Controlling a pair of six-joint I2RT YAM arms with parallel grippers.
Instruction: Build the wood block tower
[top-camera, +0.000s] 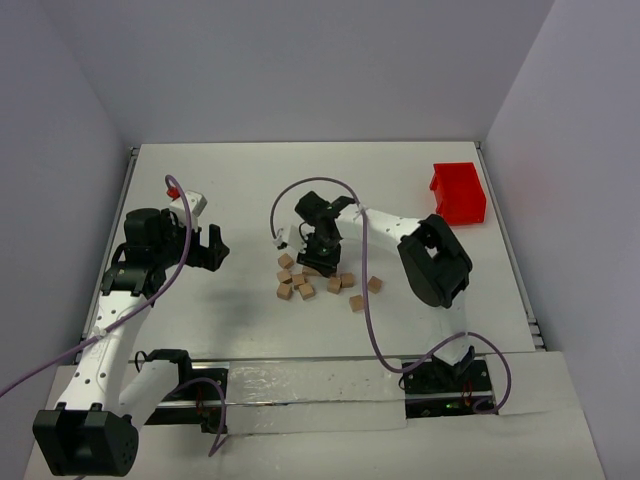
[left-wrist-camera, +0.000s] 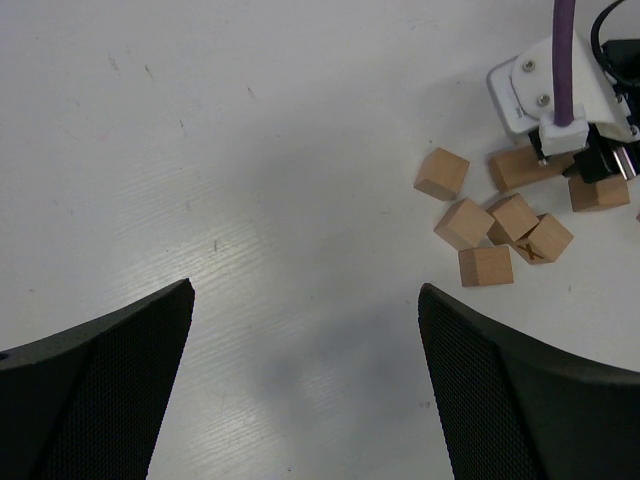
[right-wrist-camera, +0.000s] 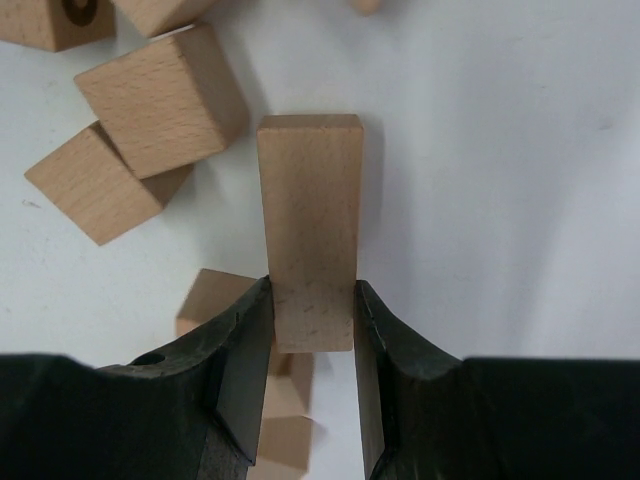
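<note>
**Right arm has the piece; the pile sits beside it**

The right gripper (right-wrist-camera: 311, 295) is clamped on the near end of an oblong wood block (right-wrist-camera: 310, 190), whose long axis points straight away from the jaws. Loose wood blocks (right-wrist-camera: 165, 95) lie just beside that block, unstacked. The left gripper (left-wrist-camera: 305, 290), jaws wide apart, hangs well apart from it.

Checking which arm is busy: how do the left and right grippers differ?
The left gripper is open and empty, over bare table beside the wood blocks; the right gripper is shut on one wood block. Left fingers stand wide apart; right fingers press the block's sides. Both are black.
</note>
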